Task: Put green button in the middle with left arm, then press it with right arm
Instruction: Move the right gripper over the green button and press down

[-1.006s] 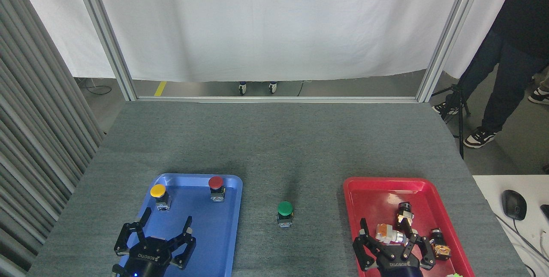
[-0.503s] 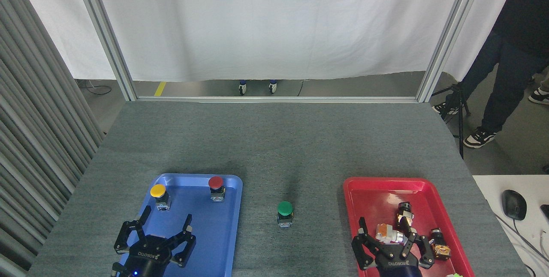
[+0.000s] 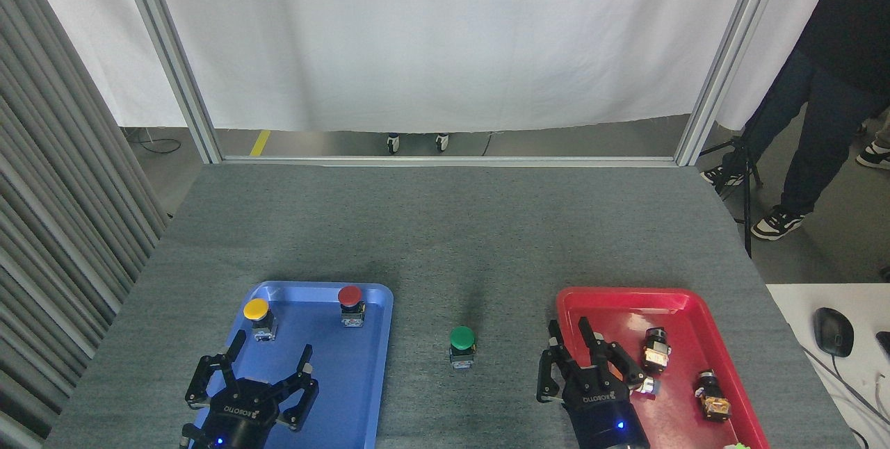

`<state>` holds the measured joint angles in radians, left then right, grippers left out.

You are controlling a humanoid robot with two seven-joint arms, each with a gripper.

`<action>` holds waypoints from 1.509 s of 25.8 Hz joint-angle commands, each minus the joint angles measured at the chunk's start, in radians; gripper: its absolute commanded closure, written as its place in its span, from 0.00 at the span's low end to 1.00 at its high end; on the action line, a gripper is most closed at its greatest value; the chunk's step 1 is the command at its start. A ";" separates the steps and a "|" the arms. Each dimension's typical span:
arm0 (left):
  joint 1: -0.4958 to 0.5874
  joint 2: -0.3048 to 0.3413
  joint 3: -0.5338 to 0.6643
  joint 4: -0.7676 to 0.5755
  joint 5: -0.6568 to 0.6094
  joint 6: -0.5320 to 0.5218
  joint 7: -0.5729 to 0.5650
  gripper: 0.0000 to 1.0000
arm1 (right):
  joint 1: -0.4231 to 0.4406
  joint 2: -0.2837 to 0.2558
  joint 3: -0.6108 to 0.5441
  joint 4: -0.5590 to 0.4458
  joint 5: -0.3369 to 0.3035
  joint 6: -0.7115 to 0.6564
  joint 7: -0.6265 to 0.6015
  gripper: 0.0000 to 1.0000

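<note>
Your green button stands upright on the bare grey bench, in the middle between the blue tray and the red tray, touching neither.

Your left gripper sits over the near part of the blue tray with its fingers spread wide and released, gripping nothing. From those fingers the green button lies well off to the right, beyond the tray's right rim and slightly farther from you than the fingertips.

Your right gripper hangs over the left edge of the red tray. Its fingers are drawn closer together than the left ones, but gaps show between them and they hold nothing. The green button is to the left of these fingers, near but clearly apart, at about the same depth as the fingertips.

Past your left fingers, in the far part of the blue tray, stand the yellow button and the red button. Just right of your right fingers, small parts lie loose in the red tray, one partly hidden behind the gripper.
</note>
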<state>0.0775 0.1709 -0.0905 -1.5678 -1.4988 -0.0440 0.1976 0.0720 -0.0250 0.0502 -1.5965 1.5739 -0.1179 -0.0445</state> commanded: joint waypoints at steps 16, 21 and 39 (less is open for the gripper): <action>-0.010 0.001 0.003 -0.001 0.000 -0.020 0.014 0.00 | -0.222 0.037 0.246 0.329 0.077 0.122 0.060 1.00; -0.012 -0.001 0.003 -0.001 0.002 -0.020 0.011 0.00 | -0.254 0.039 0.287 0.406 0.075 0.145 0.060 1.00; -0.010 -0.001 0.009 0.003 0.023 -0.020 0.014 0.00 | -0.282 0.073 0.289 0.507 0.072 0.147 0.058 1.00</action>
<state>0.0655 0.1702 -0.0830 -1.5661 -1.4795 -0.0647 0.2103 -0.2113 0.0438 0.3393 -1.0905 1.6453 0.0284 0.0002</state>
